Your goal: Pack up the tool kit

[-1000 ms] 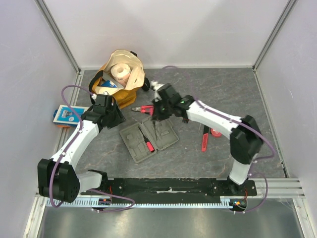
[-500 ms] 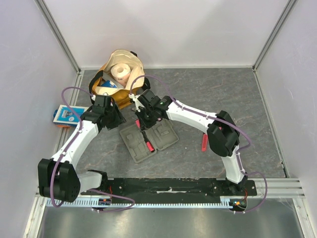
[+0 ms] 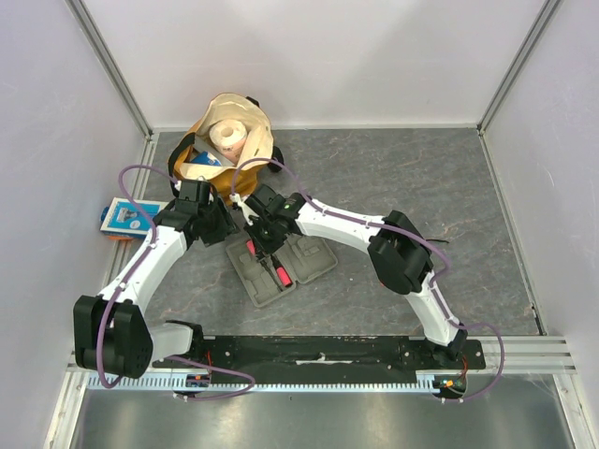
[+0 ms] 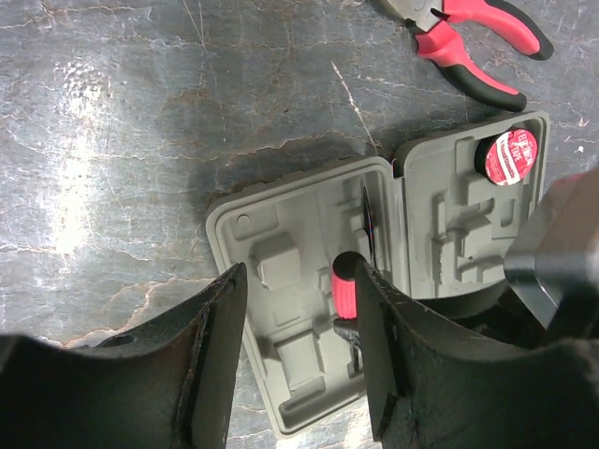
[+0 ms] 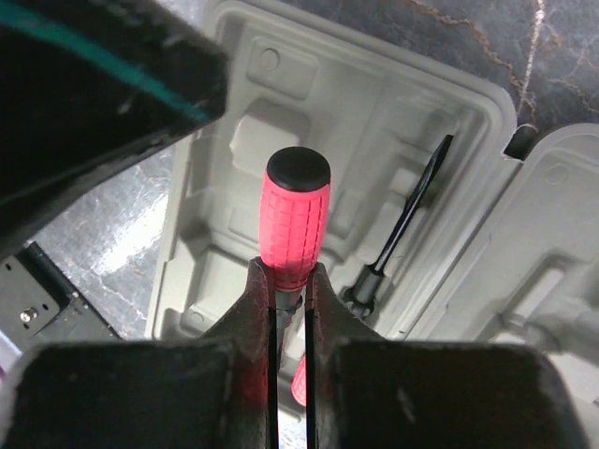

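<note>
Grey case [image 3: 314,262] partly packed; pliers not yet in.
Top view: case lies open mid-tabletop. Left wrist: left end effector [image 4: 295,346] apart, empty, above the case; tape measure [image 4: 510,154] seated; pliers [image 4: 473,47] outside, far side. Right wrist: right end effector [image 5: 288,281] clamped on red screwdriver [image 5: 298,220].

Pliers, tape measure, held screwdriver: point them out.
Pliers [image 4: 463,73]: left wrist view, on the lower handle.
Tape measure [image 4: 508,156]: left wrist view, on its round red face.
Screwdriver [image 5: 298,220]: right wrist view, on the red handle.

Left jaws spread over open case [image 4: 271,267]; screwdriver [image 4: 344,295] inside; pliers [image 4: 468,42] beyond, on table [image 4: 140,112].
</note>
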You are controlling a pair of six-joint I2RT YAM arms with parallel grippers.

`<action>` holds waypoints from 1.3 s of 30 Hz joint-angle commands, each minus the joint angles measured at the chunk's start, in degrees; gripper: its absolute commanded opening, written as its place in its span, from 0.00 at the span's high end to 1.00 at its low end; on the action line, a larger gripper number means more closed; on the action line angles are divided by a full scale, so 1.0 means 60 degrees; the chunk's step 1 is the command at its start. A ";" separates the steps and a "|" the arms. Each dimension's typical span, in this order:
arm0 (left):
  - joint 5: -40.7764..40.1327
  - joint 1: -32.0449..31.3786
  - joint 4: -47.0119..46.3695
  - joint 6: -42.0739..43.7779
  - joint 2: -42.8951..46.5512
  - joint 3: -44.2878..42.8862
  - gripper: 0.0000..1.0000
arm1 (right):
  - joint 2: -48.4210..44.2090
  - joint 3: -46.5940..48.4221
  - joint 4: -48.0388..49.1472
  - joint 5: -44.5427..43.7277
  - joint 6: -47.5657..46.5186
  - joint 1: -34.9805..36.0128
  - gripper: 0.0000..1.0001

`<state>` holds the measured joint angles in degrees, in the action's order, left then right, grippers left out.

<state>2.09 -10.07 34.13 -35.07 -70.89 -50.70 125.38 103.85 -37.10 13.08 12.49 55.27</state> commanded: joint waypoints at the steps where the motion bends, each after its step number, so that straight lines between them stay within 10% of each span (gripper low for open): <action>1: 0.0136 0.0081 -0.0239 -0.0073 0.0023 0.0085 0.44 | 0.0182 0.0460 0.0382 -0.0451 0.0086 -0.0012 1.00; 28: 0.0296 0.0125 -0.0254 -0.0073 -0.0123 0.0071 0.44 | 0.0768 0.0416 0.0588 -0.1301 0.1184 0.0018 1.00; 39: 0.0589 0.0110 -0.0342 -0.0146 -0.0342 0.0027 0.44 | 0.0402 0.0577 0.0339 -0.1858 0.1404 0.0018 0.66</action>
<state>4.21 -9.61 34.04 -35.07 -72.38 -50.22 129.51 104.64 -34.79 4.25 20.56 55.35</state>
